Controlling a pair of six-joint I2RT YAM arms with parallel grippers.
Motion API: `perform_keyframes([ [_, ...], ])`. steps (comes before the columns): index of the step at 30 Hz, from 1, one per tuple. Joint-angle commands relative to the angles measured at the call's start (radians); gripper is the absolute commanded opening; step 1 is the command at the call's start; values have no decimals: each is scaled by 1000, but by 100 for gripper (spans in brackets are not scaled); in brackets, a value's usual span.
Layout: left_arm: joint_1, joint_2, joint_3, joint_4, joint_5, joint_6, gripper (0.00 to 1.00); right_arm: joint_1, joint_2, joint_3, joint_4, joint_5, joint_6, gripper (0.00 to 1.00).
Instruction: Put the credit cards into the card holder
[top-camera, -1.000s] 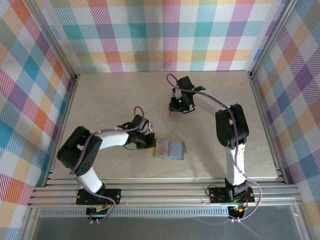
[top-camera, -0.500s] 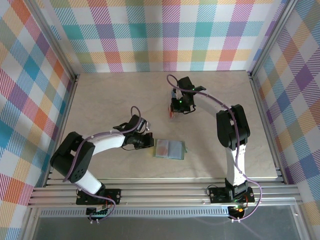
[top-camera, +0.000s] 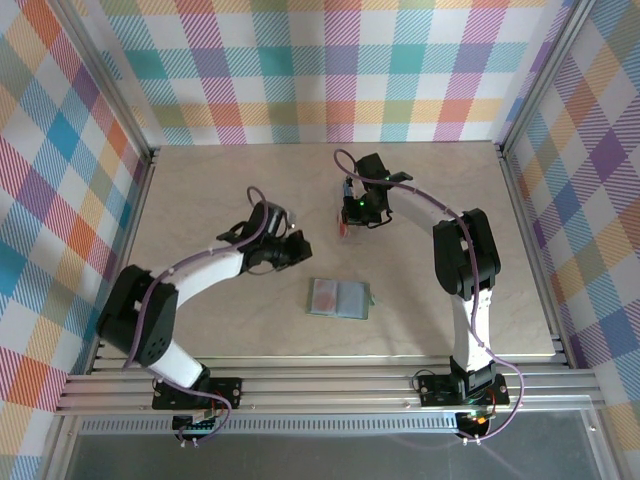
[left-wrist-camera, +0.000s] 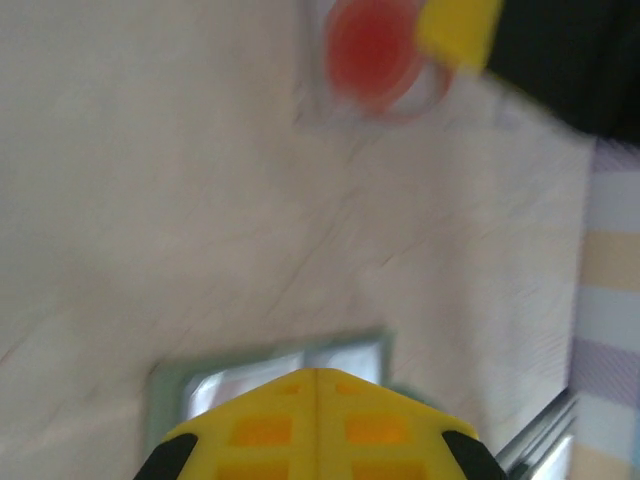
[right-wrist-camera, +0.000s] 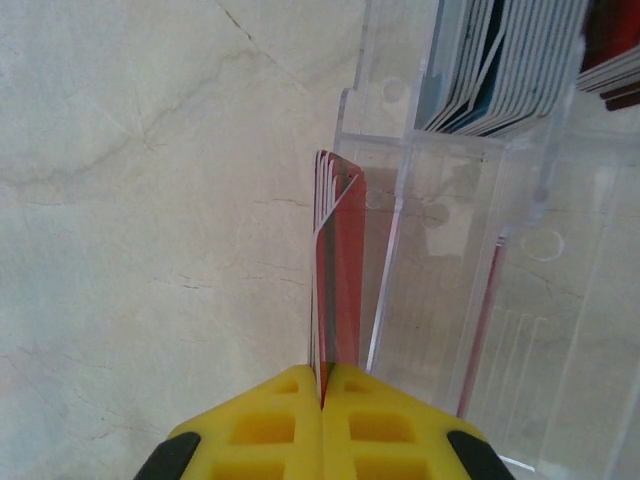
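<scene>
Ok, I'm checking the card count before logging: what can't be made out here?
Right wrist: the cards in the right gripper are edge-on, so their faces are hidden; exactly how many there are is unclear.
Left wrist: motion blur; the holder sits mostly behind the left gripper.
Top: what lies in the holder is too small to count.

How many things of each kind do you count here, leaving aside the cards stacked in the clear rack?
Sage-green folding card holder, lying open: 1
Clear plastic rack: 1
Pale card with an orange-red round mark, on the open holder: 1
Red plastic cards, pinched in the right gripper: several
Total: more than 4
</scene>
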Motion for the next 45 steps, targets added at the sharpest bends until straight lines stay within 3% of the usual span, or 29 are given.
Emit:
perform_keyframes([
  [1, 37, 131, 99, 132, 116, -102, 0, -7, -15, -5, -25, -50, -20, 3],
  [9, 61, 410, 352, 211, 203, -164, 0, -19, -22, -29, -15, -62, -16, 3],
  [15, 60, 531, 435, 252, 246, -207, 0, -20, -23, -31, -20, -68, -16, 4],
  [24, 58, 627, 446, 338, 291, -234, 0, -22, -26, -29, -23, -81, -13, 6],
  [35, 49, 680, 476, 235, 244, -169, 0, -31, -48, -40, -1, -143, -1, 15],
  [45, 46, 692, 499, 197, 225, -146, 0, -37, -53, -46, 3, -137, 9, 6],
])
